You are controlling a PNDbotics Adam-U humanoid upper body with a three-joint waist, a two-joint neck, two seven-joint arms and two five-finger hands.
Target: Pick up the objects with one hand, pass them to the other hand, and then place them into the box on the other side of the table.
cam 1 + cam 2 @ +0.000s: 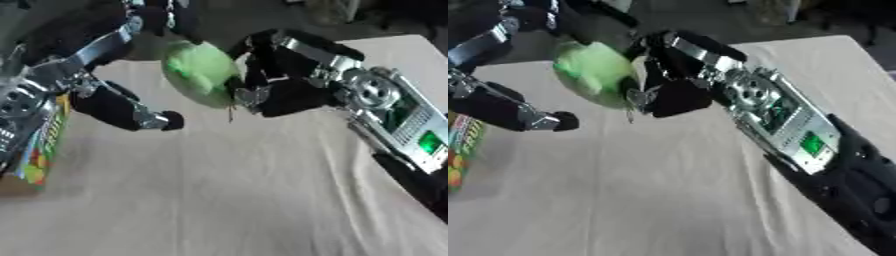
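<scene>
- A pale green rounded object (199, 71), blurred and hard to identify, hangs above the cloth-covered tabletop (227, 190) near its far edge, caught between the two robot hands.
- The right robot hand (267, 75), reaching in from the right, has its dark fingers curled around the object's right side, one above it and the thumb below.
- The left robot hand (131, 112) comes in from the upper left, with fingers spread wide around the object's left side: one reaches over the top, another extends below. Whether they touch the object cannot be told.
- A brightly printed box (39, 150) sits at the tabletop's left edge, partly behind the left forearm.
</scene>
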